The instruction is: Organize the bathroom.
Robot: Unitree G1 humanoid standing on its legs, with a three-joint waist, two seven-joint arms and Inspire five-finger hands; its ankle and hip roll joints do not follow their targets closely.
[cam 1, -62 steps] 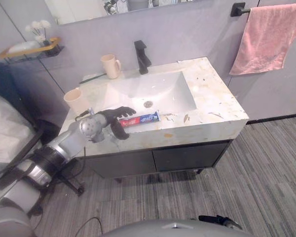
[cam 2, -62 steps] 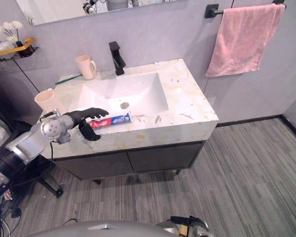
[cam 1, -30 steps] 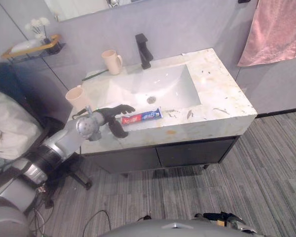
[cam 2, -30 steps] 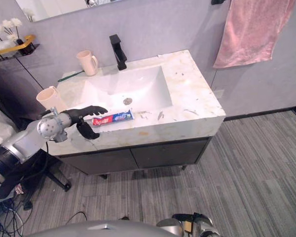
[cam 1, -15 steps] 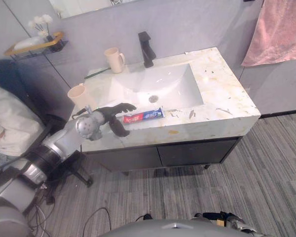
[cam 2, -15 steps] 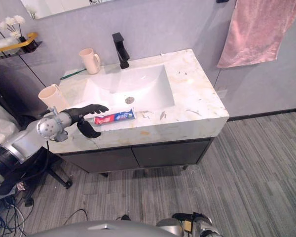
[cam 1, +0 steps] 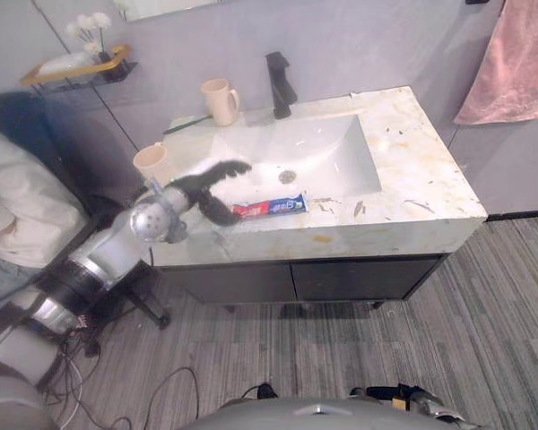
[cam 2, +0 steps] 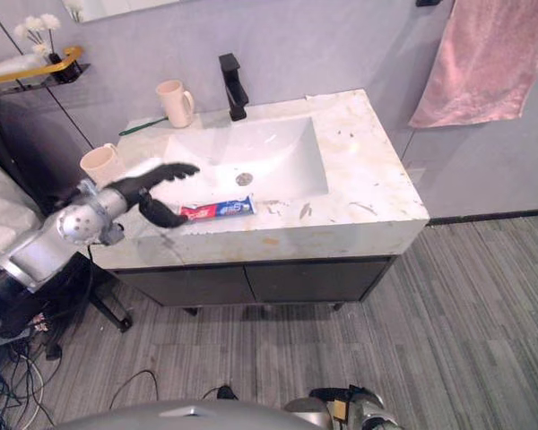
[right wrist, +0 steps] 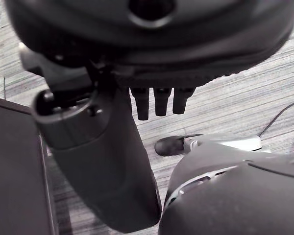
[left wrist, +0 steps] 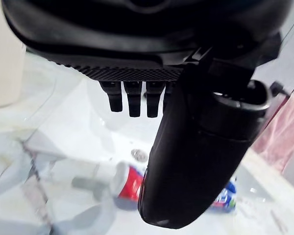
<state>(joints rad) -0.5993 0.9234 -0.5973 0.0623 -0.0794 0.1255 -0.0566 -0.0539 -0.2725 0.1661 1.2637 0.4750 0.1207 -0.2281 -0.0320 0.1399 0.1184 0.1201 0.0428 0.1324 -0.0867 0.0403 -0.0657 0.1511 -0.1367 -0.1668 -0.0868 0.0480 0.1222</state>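
A red and blue toothpaste tube point(cam 1: 271, 207) lies flat on the marble counter point(cam 1: 412, 179), just in front of the white basin point(cam 1: 309, 148). My left hand point(cam 1: 197, 185) hovers at the tube's left end, open: the fingers stretch out above the counter towards the basin and the thumb point(cam 1: 217, 213) points at the tube's cap end. In the left wrist view the tube point(left wrist: 130, 186) lies past the thumb point(left wrist: 186, 161), untouched. My right hand point(right wrist: 103, 161) hangs open over the striped floor.
A beige cup point(cam 1: 151, 162) stands at the counter's left edge beside my left hand. A mug point(cam 1: 220, 100) and a green toothbrush point(cam 1: 186, 124) lie at the back left, near the black faucet point(cam 1: 279, 72). A pink towel point(cam 1: 511, 63) hangs at the right. A wall shelf point(cam 1: 76, 67) sits far left.
The whole view has shifted, so the camera moved. My left hand's fingers have lifted a little, away from the tube and towards the basin. The toothpaste has stayed put.
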